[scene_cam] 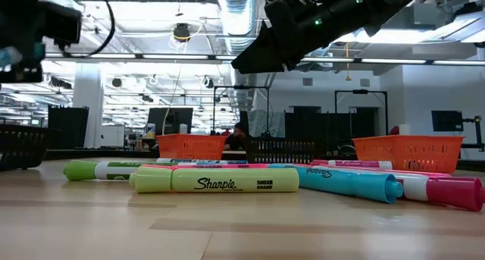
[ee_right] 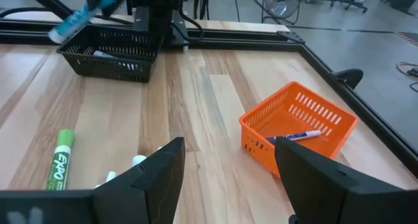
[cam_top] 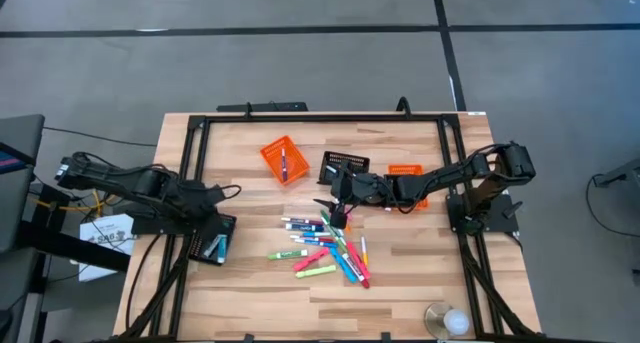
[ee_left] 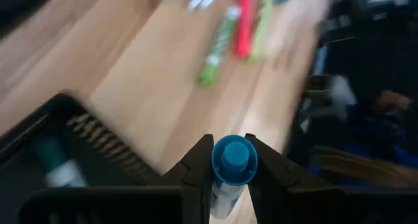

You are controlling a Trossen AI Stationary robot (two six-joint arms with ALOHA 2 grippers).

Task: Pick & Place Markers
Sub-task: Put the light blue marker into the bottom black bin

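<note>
Several markers (cam_top: 325, 248) in mixed colours lie flat in a loose pile on the table's middle; the low view shows a yellow-green highlighter (scene_cam: 220, 180) in front. My left gripper (cam_top: 215, 245) is at the table's left, over a black basket (cam_top: 205, 238), shut on a blue-capped marker (ee_left: 234, 162). My right gripper (cam_top: 335, 211) hovers open above the pile's far end, and its fingers (ee_right: 228, 145) stand wide apart and touch nothing. A green marker (ee_right: 62, 159) lies below it. My left gripper pinches the blue-capped marker between its two fingers, one finger (ee_left: 199, 165) on each side of the blue cap end (ee_left: 234, 160). The marker is lifted clear. In the right wrist view the marker (ee_right: 75, 20) slants down out of the gripper above the black basket (ee_right: 111, 54).
An orange basket (cam_top: 283, 159) holding one blue marker (ee_right: 297, 136) sits at the far middle. Beside it are a second black basket (cam_top: 345, 166) and another orange basket (cam_top: 405, 173) under the right arm. A black frame (cam_top: 300, 118) borders the table. A round object (cam_top: 447, 320) sits at the near right.
</note>
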